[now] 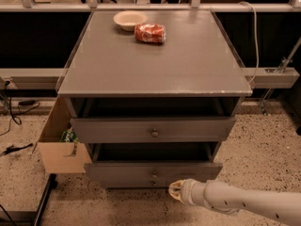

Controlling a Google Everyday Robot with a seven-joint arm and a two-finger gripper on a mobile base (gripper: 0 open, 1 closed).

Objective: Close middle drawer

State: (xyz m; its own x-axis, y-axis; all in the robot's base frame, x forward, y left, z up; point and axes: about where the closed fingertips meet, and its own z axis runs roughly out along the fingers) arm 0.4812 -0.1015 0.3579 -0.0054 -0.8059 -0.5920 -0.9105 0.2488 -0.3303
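The grey cabinet (155, 65) has two drawer fronts showing, both pulled out, with dark gaps above them. The uppermost drawer (117, 130) has a round knob (154, 133). Below it is the middle drawer (117, 172), pulled out, with its knob (154, 175) at centre. The lowest drawer is mostly hidden beneath it. My gripper (175, 190) is at the end of the white arm (244, 204), which comes in from the lower right. It sits low, just below and right of the middle drawer's knob, close to the front's lower edge.
A cream bowl (130, 19) and a red can (150, 33) lying on its side are on the cabinet top. An open cardboard box (61, 157) stands at the cabinet's left. Cables (14, 149) lie on the speckled floor. A rail (270, 76) runs behind on the right.
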